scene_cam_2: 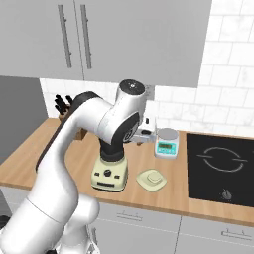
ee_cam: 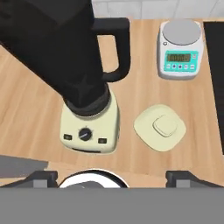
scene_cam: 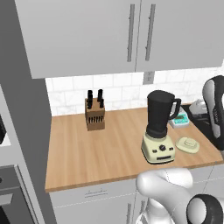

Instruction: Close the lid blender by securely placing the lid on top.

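Note:
The blender [scene_cam: 159, 127] stands on the wooden counter, a cream base with a black dial under a dark tapered jar whose mouth is uncovered. In the hand view the blender [ee_cam: 83, 87] lies at the left and the lid [ee_cam: 159, 127] lies flat on the counter to its right. The lid [scene_cam: 187, 144] is a pale cream disc with a raised centre knob, a short gap from the base; it is also the lid [scene_cam_2: 152, 179] in the right base view. My gripper [ee_cam: 113, 178] hovers above both, open, with nothing between its fingertips [ee_cam: 41, 177]. My arm hides the jar in the right base view.
A teal-and-white scale [ee_cam: 180, 48] sits behind the lid. A wooden knife block [scene_cam: 95, 113] stands at the back left of the counter [scene_cam: 87, 153]. A black cooktop [scene_cam_2: 223, 166] borders the counter on the right. Wall cupboards [scene_cam: 109, 35] hang overhead.

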You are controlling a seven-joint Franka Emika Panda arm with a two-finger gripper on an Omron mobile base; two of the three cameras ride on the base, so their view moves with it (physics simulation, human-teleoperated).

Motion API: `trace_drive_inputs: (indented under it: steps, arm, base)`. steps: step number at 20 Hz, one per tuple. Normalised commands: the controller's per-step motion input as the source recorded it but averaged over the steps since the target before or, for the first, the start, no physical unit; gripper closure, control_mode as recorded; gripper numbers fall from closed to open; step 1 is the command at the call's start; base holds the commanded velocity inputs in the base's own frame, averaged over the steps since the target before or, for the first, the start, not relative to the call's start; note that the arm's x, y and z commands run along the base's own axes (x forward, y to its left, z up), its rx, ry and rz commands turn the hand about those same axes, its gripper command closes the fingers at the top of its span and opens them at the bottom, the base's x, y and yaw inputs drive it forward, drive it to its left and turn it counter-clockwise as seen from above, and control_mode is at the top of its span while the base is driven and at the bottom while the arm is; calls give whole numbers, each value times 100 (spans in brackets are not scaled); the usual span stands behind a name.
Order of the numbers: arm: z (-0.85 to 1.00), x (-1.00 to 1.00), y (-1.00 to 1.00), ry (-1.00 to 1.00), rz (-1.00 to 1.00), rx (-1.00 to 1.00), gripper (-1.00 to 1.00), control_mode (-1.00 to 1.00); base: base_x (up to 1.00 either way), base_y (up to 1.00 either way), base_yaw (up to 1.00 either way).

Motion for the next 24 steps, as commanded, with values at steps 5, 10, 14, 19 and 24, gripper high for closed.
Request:
trace_drive_inputs:
  steps: [5,10,14,19,24]
  arm:
    - [-22,18,-93,-7,33,0,-100,-100]
    - [-30,35,-60,-3,34,0,-100,-100]
    - [-29,2,-30,-10,23,0,-100,-100]
    - [-34,2,-18,-13,24,1,-100,-100]
    - [-35,20,0,-8,21,6,-100,-100]
  base:
    - [0,0,0]
    - [0,0,0]
    - [0,0,0]
    - [0,0,0]
    - [0,0,0]
